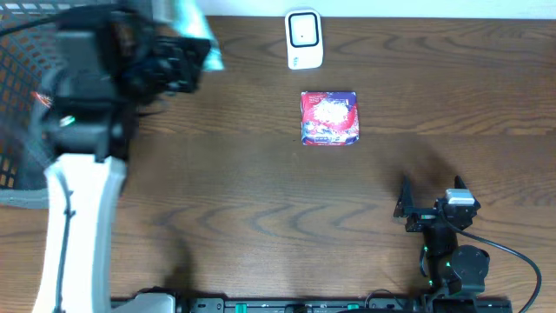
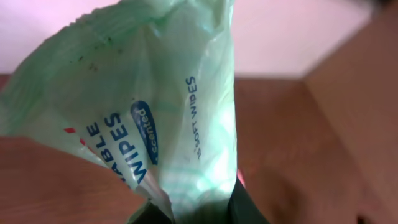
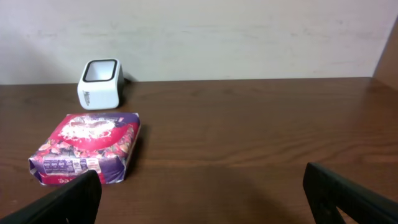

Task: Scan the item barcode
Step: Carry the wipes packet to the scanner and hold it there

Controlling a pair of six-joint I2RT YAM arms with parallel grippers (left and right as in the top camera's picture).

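The item in hand is a pale green pack of wipes (image 1: 189, 24), lifted above the table's far left. My left gripper (image 1: 201, 54) is shut on its lower end. In the left wrist view the pack (image 2: 168, 106) fills much of the frame's left and middle, and the left gripper (image 2: 200, 214) pinches it between dark fingers (image 2: 249, 210); no barcode shows on the side facing the camera. The white barcode scanner (image 1: 303, 39) stands at the back centre, well to the right of the pack. My right gripper (image 1: 432, 188) rests open and holds nothing near the front right; in its own view the right gripper (image 3: 205, 199) faces the scanner (image 3: 99, 84).
A red and purple box (image 1: 329, 117) lies flat just in front of the scanner, and the same box (image 3: 87, 148) shows in the right wrist view. A grey plastic basket (image 1: 17, 113) stands at the far left edge under the left arm. A pale wall runs behind the table.
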